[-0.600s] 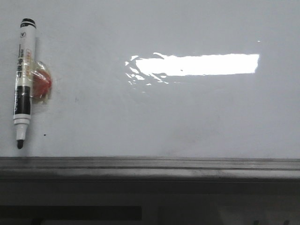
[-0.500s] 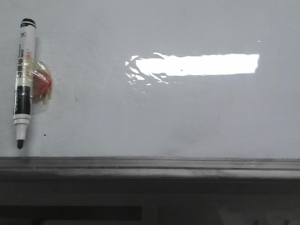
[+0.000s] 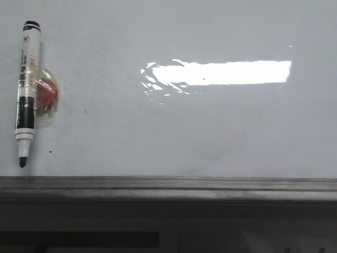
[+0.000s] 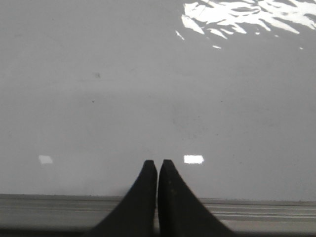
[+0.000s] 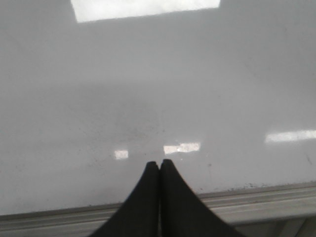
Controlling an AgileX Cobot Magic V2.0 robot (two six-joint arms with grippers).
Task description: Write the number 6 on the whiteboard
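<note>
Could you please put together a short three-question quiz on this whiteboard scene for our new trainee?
1. True or false: a 6 is already drawn on the whiteboard.
2. Where does the marker sit? A) in a gripper B) on the board's left side C) on the rail
3. How do the left gripper and right gripper fingers stand?

Key: 1 false; 2 B; 3 both shut, holding nothing.

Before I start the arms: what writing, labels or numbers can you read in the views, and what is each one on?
White marker pen with black cap and black band, held on the glossy white-grey whiteboard: dark print runs along the barrel, too small and blurred to read.
Whiteboard surface: nothing written, no 6, only tiny specks and glare.
Both wrist views: no text.
</note>
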